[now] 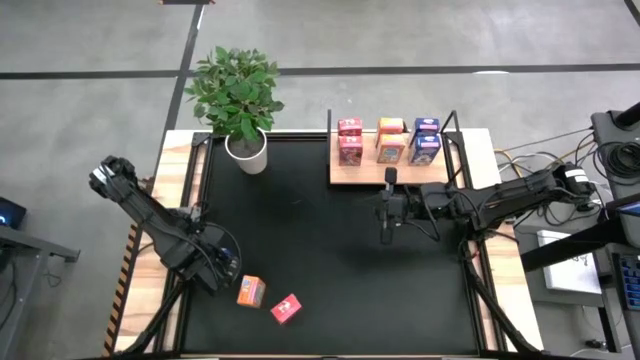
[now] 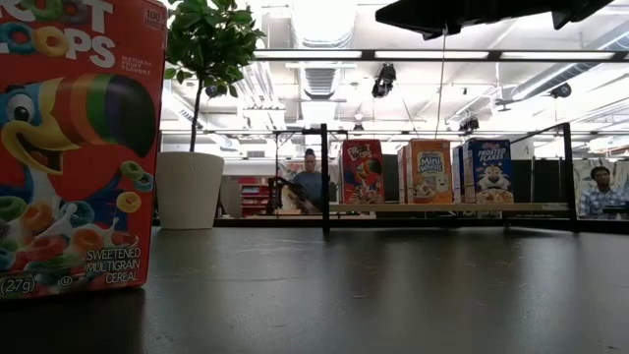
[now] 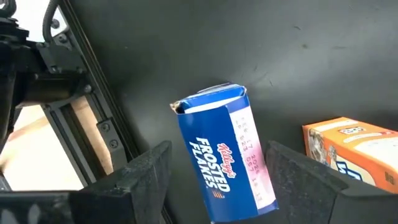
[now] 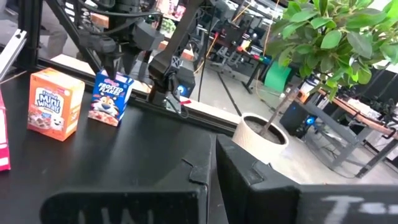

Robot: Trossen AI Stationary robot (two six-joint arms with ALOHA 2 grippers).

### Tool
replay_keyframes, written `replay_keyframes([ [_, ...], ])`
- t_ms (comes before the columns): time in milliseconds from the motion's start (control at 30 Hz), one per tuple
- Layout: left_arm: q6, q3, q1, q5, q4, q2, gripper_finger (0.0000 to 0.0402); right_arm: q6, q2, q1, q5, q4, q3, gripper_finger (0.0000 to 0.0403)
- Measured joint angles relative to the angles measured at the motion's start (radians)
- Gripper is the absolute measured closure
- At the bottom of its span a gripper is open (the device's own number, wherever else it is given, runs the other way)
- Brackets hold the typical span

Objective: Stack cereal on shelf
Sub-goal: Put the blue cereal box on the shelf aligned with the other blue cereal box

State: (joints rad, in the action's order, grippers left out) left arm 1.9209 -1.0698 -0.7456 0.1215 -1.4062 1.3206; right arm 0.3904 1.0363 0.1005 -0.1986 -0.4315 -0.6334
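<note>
Left gripper (image 3: 219, 149) is low over the near-left part of the black table (image 1: 330, 230), and I've got its fingers (image 3: 146, 177) spread wide. The blue Frosted Flakes box (image 3: 224, 155) sits between them with a sliver of air on each side, so nothing is pinched. It rests on the tabletop, and it reads a bit tilted through the wrist camera.

Just beside it stands the orange Mini-Wheats box (image 1: 250, 291), and the red Froot Loops box (image 1: 286, 309) lies a little farther along, close to the front edge (it fills the left side of my low camera).

Over on the shelf (image 1: 365, 178), at the far side of the table, I count six boxes in three columns: red ones (image 1: 350, 140), orange ones (image 1: 391, 140), blue ones (image 1: 426, 140).

Right gripper (image 1: 388, 236) hangs over the middle of the table in front of the shelf, fingers pressed together, holding nothing.

The potted plant (image 1: 240, 100) stands at the far-left corner, well apart from the shelf.
</note>
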Motion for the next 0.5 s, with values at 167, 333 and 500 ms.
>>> replay_keyframes([
  [167,-0.002,0.0,0.0,0.0,0.011,0.018,0.0174,0.0,0.0,0.0,0.0,0.005,0.0,0.039],
  [333,-0.016,0.0,0.0,-0.009,0.016,0.035,0.0198,0.002,0.0,0.0,0.0,0.007,0.0,0.039],
  [500,-0.024,0.0,0.0,-0.01,0.017,0.048,0.0224,-0.005,0.0,0.0,-0.001,0.007,0.0,0.039],
])
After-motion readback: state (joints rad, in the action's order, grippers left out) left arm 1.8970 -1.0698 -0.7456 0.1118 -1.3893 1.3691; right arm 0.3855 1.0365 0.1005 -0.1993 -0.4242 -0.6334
